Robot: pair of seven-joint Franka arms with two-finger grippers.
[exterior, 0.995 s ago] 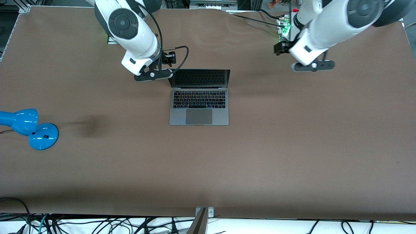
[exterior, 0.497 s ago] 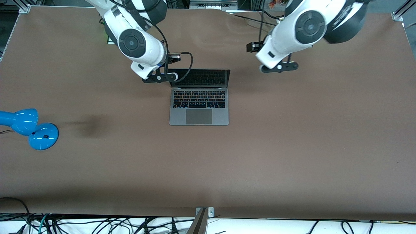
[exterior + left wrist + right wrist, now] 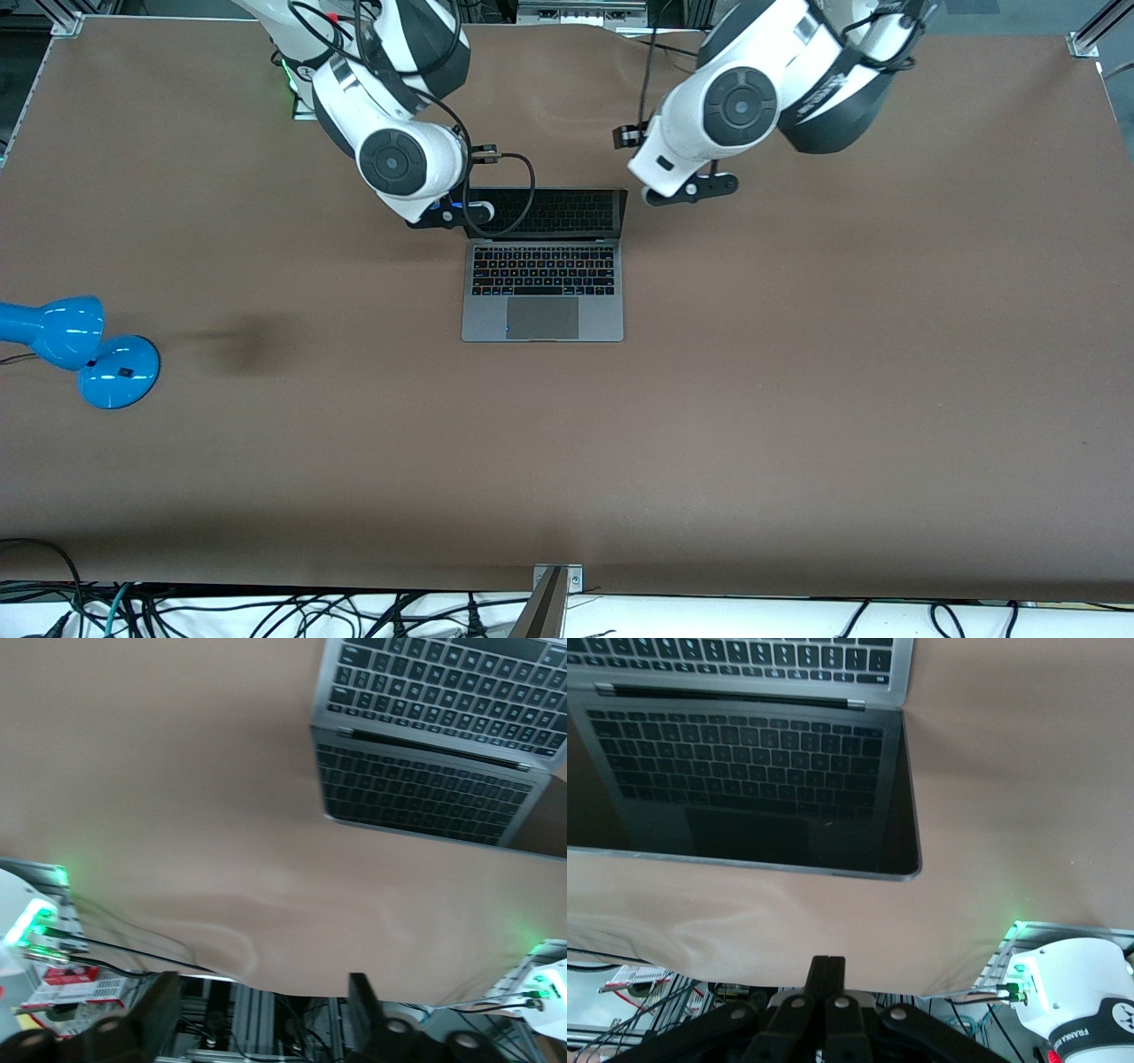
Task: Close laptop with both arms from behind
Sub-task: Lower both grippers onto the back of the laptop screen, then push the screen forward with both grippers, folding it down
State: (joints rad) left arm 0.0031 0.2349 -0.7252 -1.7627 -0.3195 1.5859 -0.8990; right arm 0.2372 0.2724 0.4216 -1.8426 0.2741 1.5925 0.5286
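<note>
The space-grey laptop [image 3: 542,292] stands open at the table's middle, its dark screen [image 3: 549,213] upright and mirroring the keyboard. My right gripper [image 3: 447,213] is shut and empty, over the table beside the screen's edge toward the right arm's end. Its wrist view shows the closed fingers [image 3: 827,979] and the laptop's screen [image 3: 744,780]. My left gripper [image 3: 689,188] is open and empty, over the table beside the screen's edge toward the left arm's end. Its wrist view shows its spread fingers [image 3: 164,1010] and the laptop [image 3: 434,735].
A blue desk lamp [image 3: 80,350] lies near the table edge at the right arm's end. A metal bracket [image 3: 554,585] and loose cables [image 3: 266,611] run along the table's near edge. Green-lit control boxes [image 3: 292,84] stand by the arm bases.
Both arms have swung in toward the laptop's screen. The left gripper came a long way from the left arm's end; the right gripper shifted slightly toward the screen's corner.
</note>
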